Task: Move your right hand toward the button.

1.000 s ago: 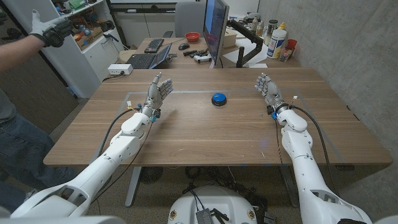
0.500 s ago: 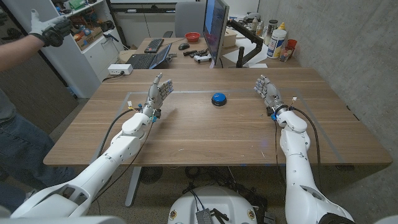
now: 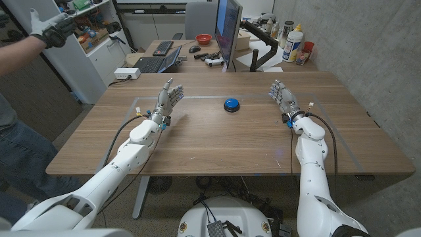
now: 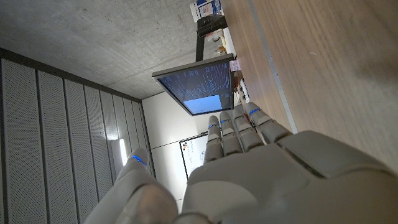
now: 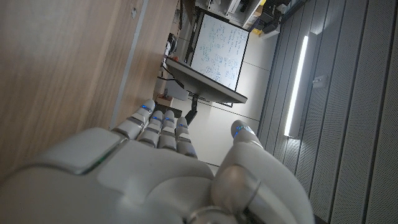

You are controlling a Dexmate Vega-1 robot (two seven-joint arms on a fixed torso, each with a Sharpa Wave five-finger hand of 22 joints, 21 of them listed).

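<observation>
The blue button sits on the wooden bench, toward its far middle. The right hand stands well apart to its right, fingers spread, holding nothing. The left hand stands opposite, likewise wide and empty.

Head view high, looking down over the table; wrist views close along the palms, both catching the monitor
</observation>
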